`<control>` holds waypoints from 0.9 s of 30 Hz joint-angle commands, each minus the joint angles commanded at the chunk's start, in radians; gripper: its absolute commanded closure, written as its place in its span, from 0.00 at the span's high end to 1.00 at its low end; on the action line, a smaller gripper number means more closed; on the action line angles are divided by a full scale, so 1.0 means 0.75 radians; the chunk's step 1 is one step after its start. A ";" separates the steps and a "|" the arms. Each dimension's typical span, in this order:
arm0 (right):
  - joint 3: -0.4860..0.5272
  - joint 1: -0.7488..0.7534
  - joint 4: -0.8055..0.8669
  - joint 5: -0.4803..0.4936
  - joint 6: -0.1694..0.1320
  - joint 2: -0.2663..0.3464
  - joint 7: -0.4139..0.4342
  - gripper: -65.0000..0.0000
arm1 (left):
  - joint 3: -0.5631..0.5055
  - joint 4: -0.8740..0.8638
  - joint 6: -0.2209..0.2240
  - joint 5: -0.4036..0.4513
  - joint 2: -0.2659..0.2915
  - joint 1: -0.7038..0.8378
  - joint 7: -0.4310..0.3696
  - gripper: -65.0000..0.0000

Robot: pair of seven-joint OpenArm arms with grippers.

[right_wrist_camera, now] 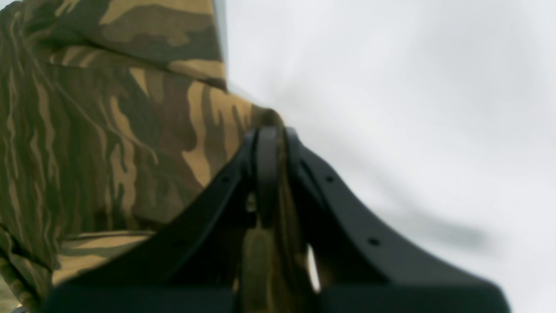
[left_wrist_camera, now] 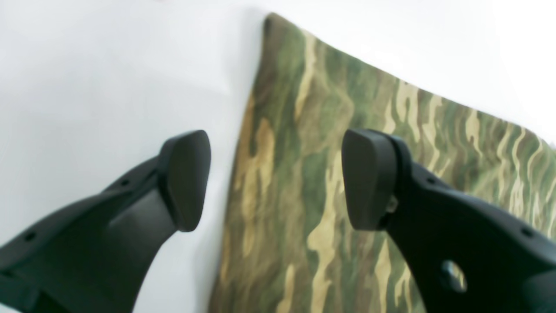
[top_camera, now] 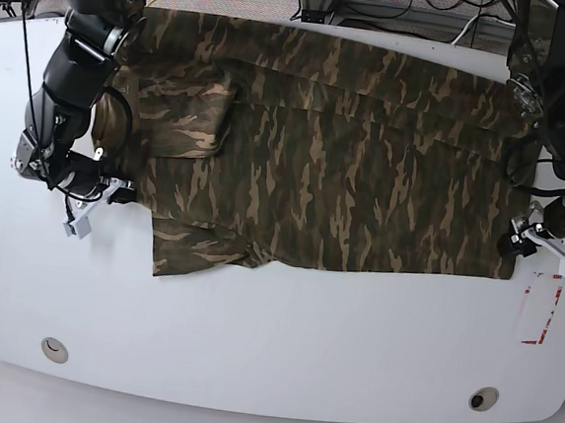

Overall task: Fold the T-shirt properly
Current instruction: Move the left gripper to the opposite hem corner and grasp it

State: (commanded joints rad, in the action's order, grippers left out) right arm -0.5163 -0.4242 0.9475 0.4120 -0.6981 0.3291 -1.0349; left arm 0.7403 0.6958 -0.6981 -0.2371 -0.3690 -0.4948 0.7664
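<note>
The camouflage T-shirt [top_camera: 347,158] lies spread across the white table [top_camera: 281,340], with a sleeve folded over at its left part. My right gripper [right_wrist_camera: 269,134] is shut on a bunched fold of the T-shirt [right_wrist_camera: 108,130]; in the base view it [top_camera: 124,191] sits at the shirt's left edge. My left gripper [left_wrist_camera: 278,180] is open and straddles the side edge of the T-shirt [left_wrist_camera: 330,108], with one finger over bare table and the other over cloth. In the base view it [top_camera: 510,246] hangs at the shirt's lower right corner.
A red and white label [top_camera: 539,308] lies on the table just below the left gripper. Two round holes [top_camera: 53,348] [top_camera: 484,398] sit near the table's front edge. Cables run behind the table's far edge.
</note>
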 joint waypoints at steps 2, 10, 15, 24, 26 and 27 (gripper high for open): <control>-0.002 0.000 0.000 0.000 0.000 0.000 0.000 0.00 | -0.002 0.000 0.000 0.000 0.029 0.000 -0.002 0.69; -0.002 0.002 0.000 0.000 0.000 0.002 0.000 0.00 | -0.006 0.006 0.000 0.000 0.096 0.000 0.002 0.47; -0.004 0.002 0.000 0.000 0.000 0.002 0.000 0.00 | -0.002 0.008 0.000 0.006 0.115 0.002 -0.002 0.22; 0.002 -0.023 0.035 0.000 0.000 0.004 -0.004 0.00 | -0.002 0.211 0.000 0.002 0.115 0.055 0.008 0.03; 0.004 -0.033 0.096 0.000 0.000 0.018 -0.027 0.00 | 0.000 0.288 0.000 0.002 0.117 0.065 0.053 0.03; -0.002 -0.039 0.125 0.000 0.000 0.023 -0.059 0.00 | 0.000 0.331 0.000 0.000 0.117 0.070 0.092 0.03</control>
State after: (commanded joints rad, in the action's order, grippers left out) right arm -0.5178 -0.4534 1.0411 0.4120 -0.6981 0.3460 -1.0794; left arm 0.7403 0.9444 -0.6981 -0.2371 -0.2816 -0.4427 0.8355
